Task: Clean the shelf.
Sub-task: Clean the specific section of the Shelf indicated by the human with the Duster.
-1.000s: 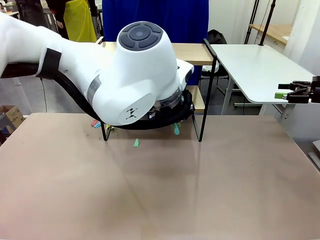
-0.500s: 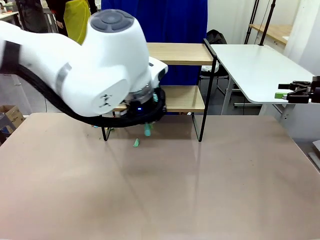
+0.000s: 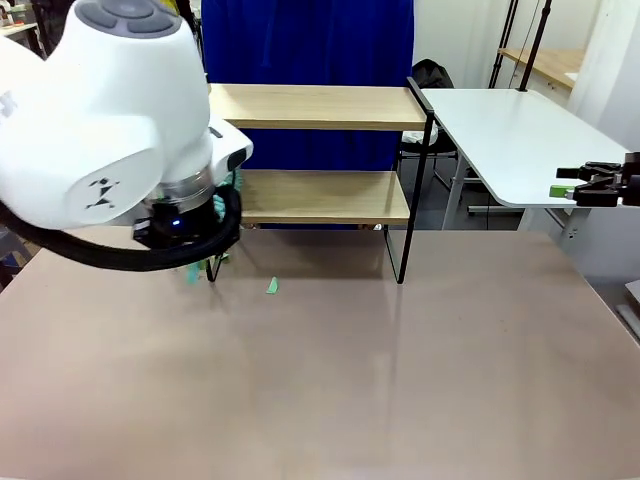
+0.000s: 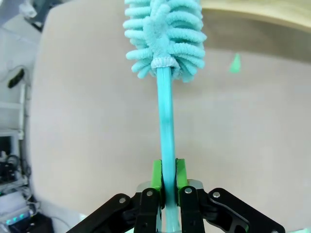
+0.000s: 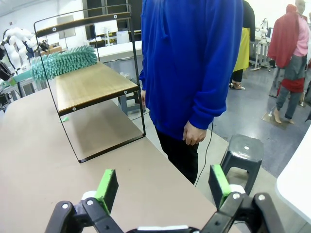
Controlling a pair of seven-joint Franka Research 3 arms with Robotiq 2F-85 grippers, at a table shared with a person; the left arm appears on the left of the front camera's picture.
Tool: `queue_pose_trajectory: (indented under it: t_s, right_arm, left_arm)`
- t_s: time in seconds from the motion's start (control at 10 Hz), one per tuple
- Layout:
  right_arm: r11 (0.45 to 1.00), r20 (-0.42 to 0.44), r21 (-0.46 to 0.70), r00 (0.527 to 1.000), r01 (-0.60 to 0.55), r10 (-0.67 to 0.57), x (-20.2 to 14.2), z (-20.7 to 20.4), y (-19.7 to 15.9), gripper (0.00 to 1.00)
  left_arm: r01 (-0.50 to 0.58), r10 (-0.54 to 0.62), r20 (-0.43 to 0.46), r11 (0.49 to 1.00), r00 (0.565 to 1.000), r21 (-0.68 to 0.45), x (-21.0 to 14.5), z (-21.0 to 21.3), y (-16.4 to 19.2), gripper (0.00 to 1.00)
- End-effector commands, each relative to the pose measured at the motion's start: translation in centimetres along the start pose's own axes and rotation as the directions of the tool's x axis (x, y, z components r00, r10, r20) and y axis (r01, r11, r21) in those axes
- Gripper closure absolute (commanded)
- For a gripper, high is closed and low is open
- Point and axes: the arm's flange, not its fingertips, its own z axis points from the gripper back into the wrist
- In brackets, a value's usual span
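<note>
The shelf (image 3: 320,106) stands at the table's far edge, two light wooden boards in a thin black frame. My left arm (image 3: 110,130) hangs in front of its left end. In the left wrist view my left gripper (image 4: 168,170) is shut on the teal handle of a fluffy duster (image 4: 165,39), its head over the brown table near the lower board's edge (image 4: 262,10). The right wrist view shows the duster head (image 5: 65,60) at the far end of the shelf (image 5: 92,83). My right gripper (image 5: 163,187) is open with nothing in it, off the table's right edge (image 3: 590,185).
A small green scrap (image 3: 272,286) lies on the table before the shelf, with more scraps (image 3: 192,272) by its left leg. A person in a blue top (image 5: 194,63) stands beside the shelf. A white side table (image 3: 510,130) is at the right.
My left arm has swung left along the shelf with the duster, uncovering most of both boards. The right gripper has stayed put.
</note>
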Motion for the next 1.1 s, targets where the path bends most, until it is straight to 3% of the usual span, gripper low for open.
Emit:
queue_pose_trajectory:
  t_s: [0.0, 0.1, 0.2, 0.3, 0.4, 0.5, 0.8, 1.0]
  right_arm:
    - [1.0, 0.002, 0.002, 1.0, -0.007, 0.007, 0.4, -0.1, 0.1, 0.0]
    - [1.0, 0.002, 0.002, 1.0, -0.007, 0.007, 0.4, -0.1, 0.1, 0.0]
    - [1.0, 0.002, 0.002, 1.0, -0.007, 0.007, 0.4, -0.1, 0.1, 0.0]
    - [1.0, 0.002, 0.002, 1.0, -0.007, 0.007, 0.4, -0.1, 0.1, 0.0]
    - [1.0, 0.002, 0.002, 1.0, -0.007, 0.007, 0.4, -0.1, 0.1, 0.0]
    - [1.0, 0.002, 0.002, 1.0, -0.007, 0.007, 0.4, -0.1, 0.1, 0.0]
    - [1.0, 0.002, 0.002, 1.0, -0.007, 0.007, 0.4, -0.1, 0.1, 0.0]
    - [1.0, 0.002, 0.002, 1.0, -0.007, 0.007, 0.4, -0.1, 0.1, 0.0]
  left_arm:
    - [0.038, -0.043, 0.031, 0.989, 0.999, 0.145, -1.1, 0.2, 2.1, 0.87]
    - [0.031, -0.043, 0.076, 0.987, 0.996, 0.16, -1.4, 0.9, 2.4, 0.87]
    - [0.023, -0.035, 0.13, 0.996, 0.991, 0.088, -1.6, 2.1, 1.9, 0.87]
    - [0.028, -0.015, 0.15, 0.996, 0.989, -0.086, -1.8, 3.4, 1.0, 0.87]
    - [0.058, -0.065, 0.073, 0.995, 0.995, 0.085, -1.4, 1.3, 1.0, 0.87]
    - [0.058, -0.065, 0.073, 0.995, 0.995, 0.085, -1.4, 1.3, 1.0, 0.87]
    - [0.09, -0.07, 0.159, 0.988, 0.985, -0.124, -1.7, 5.7, 1.1, 0.87]
    - [0.181, -0.141, 0.166, 0.948, 0.976, -0.261, -2.3, 8.3, 2.1, 0.87]
